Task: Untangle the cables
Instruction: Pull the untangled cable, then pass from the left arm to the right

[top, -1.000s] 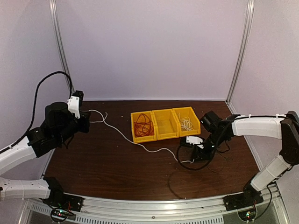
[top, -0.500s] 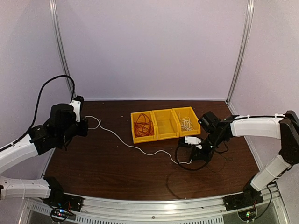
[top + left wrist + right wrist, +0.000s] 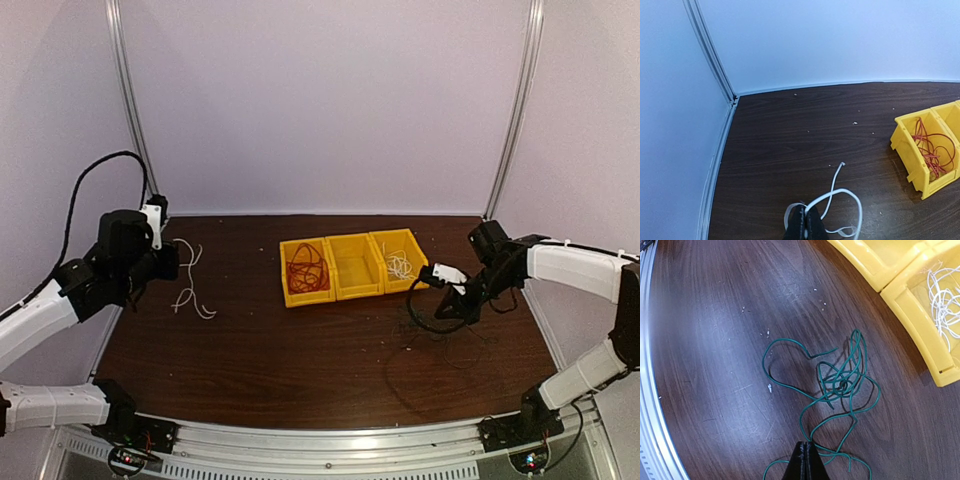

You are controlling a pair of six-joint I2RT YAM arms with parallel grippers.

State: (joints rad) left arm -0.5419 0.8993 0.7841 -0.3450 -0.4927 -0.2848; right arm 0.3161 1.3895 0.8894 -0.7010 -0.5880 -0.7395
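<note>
White cable [image 3: 840, 192] dangles in loose loops from the left gripper [image 3: 805, 222], whose fingers are pressed together on it, over the left side of the table [image 3: 300, 360]. Well apart from it, the dark green cable [image 3: 842, 382] lies as a knotted clump on the wood near the yellow bins [image 3: 352, 292], with the closed right gripper [image 3: 804, 460] empty above it. Red cables [image 3: 306, 268] and white strands [image 3: 400, 265] sit in the two outer compartments. The step in hand appears to be untangling the white cable. Doing it well likely means lifting slowly, so the cable loosens rather than tightens, and keeping the trailing loops off the bin rim.
</note>
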